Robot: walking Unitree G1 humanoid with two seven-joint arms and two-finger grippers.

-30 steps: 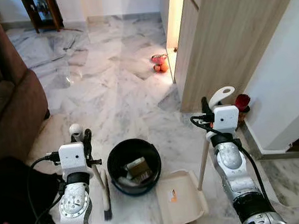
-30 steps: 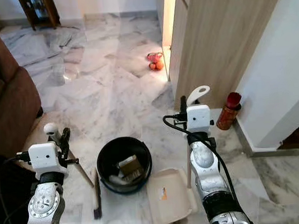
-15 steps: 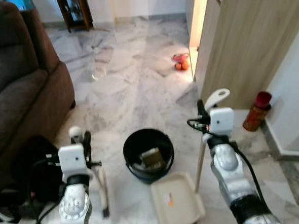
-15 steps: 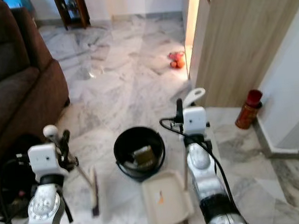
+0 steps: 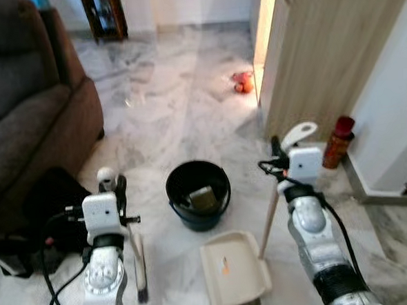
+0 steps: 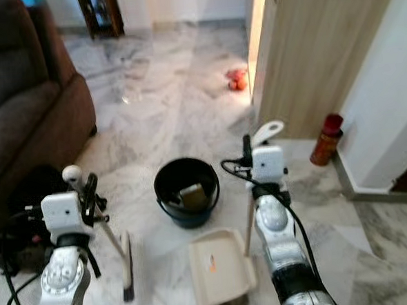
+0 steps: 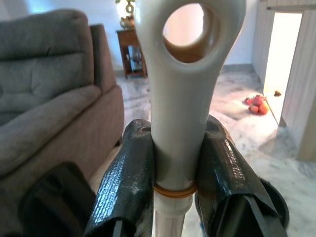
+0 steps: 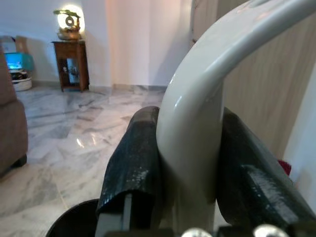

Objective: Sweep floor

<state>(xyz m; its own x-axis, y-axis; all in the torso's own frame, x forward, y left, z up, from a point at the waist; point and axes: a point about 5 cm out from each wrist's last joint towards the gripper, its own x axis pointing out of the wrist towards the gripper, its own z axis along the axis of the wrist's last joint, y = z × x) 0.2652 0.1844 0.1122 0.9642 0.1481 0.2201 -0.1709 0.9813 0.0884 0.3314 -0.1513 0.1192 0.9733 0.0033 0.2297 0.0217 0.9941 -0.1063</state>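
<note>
My left gripper (image 7: pixel 175 163) clamps the broom handle (image 7: pixel 180 113), my right gripper (image 8: pixel 190 163) the dustpan handle (image 8: pixel 197 138); dustpan (image 5: pixel 235 268) sits just before the black bucket (image 5: pixel 199 194). I'd sweep low, pan edge flat.

2 head eyes look down at the bucket (image 5: pixel 198 195); wrist cameras sit close, facing forward.

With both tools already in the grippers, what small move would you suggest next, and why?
Probably move the broom toward the dustpan. The right gripper grips its handle, the left gripper holds the broom, and only a small sticker is on the pan.
</note>
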